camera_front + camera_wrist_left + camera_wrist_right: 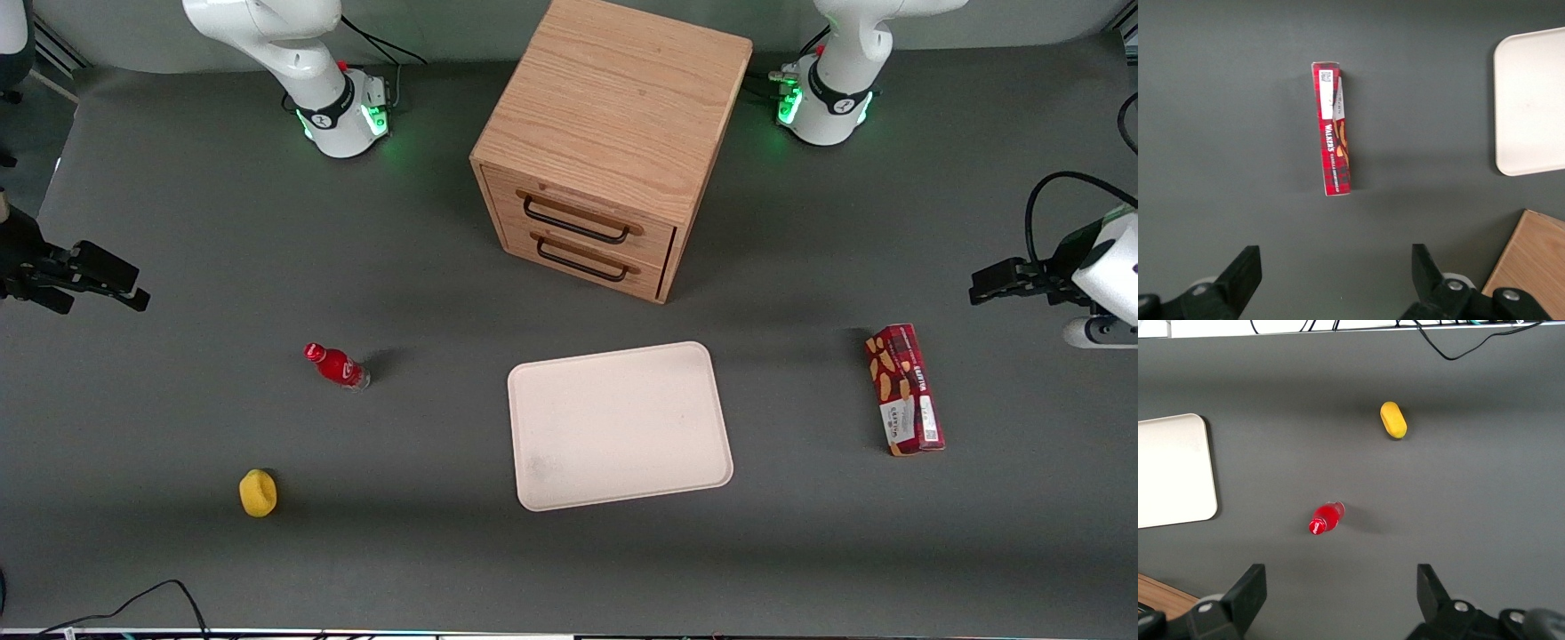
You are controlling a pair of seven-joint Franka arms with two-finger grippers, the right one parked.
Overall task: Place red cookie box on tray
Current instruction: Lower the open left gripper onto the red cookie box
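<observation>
The red cookie box (904, 389) (1333, 130) rests on its long narrow side on the grey table toward the working arm's end, a long dark-red carton with cookie pictures and a white label. The cream-white tray (620, 425) (1531, 100) sits empty near the table's middle, in front of the drawer cabinet. My left gripper (982, 286) (1336, 270) hangs open above the table, farther from the front camera than the box and apart from it. Nothing is between its fingers (1245, 273).
A wooden two-drawer cabinet (609, 142) stands farther from the front camera than the tray. A small red bottle (336, 365) and a yellow object (258, 492) lie toward the parked arm's end of the table. A cable (133, 600) lies at the table's near edge.
</observation>
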